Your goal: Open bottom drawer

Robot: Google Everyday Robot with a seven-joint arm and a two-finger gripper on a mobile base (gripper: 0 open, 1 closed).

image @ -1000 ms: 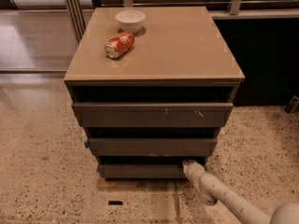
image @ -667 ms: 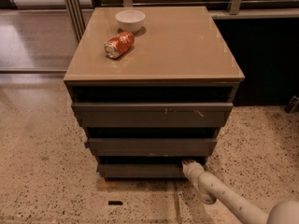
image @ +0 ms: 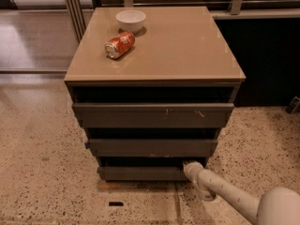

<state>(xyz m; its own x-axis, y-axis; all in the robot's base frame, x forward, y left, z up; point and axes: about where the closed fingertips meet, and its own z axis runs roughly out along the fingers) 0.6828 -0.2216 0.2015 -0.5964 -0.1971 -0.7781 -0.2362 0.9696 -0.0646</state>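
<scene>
the gripper (image: 190, 165) sits at the right end of the bottom drawer (image: 140, 173), up against the top edge of its front, just under the middle drawer (image: 152, 147), with the pale arm (image: 225, 193) reaching in from the lower right over the speckled floor (image: 42, 172). whether the gripper is wide, narrow or hooked over that edge i cannot tell, since its tip runs into the dark gap there. the bottom drawer is the lowest of the three dark fronts in the tan-topped cabinet (image: 187, 46), and its long axis runs left to right across the view, so nearly all of the front lies to the left of the tool. the drawer would have to travel toward the camera, square to that axis. i judge that a pull from so far off centre (there is only the one arm) could skew the drawer unless it goes straight out. the front shows slightly proud of the middle drawer but no tray is visible, so i take it as barely opened. against the frames from a second ago almost nothing differs: the gripper is at the same right corner, perhaps a touch further left, and the drawer front has come slightly toward the camera. the white bowl (image: 131, 20) and the orange can (image: 120, 45) on top have not shifted.
</scene>
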